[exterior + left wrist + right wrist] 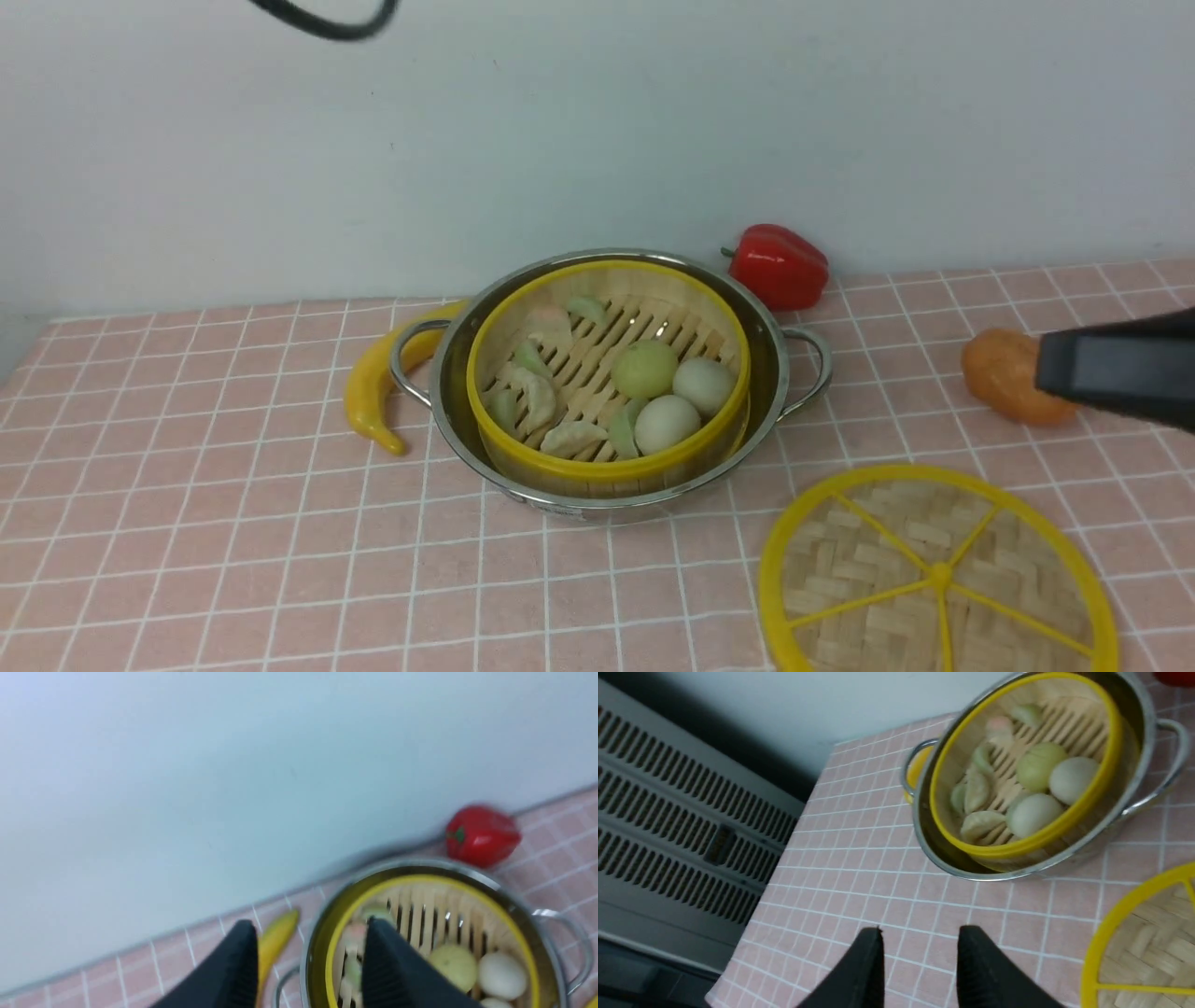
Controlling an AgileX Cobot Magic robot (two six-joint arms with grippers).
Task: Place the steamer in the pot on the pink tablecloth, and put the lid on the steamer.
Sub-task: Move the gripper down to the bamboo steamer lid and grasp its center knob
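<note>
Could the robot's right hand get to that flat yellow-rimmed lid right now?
Probably yes. The lid lies flat and uncovered on the pink tablecloth; the right hand hangs open close by, nothing in between.

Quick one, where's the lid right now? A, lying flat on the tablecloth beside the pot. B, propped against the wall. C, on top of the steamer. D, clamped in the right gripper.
A: the lid lies flat on the tablecloth, apart from the pot on its right, nearer the robot. The steamer in the pot is uncovered.
</note>
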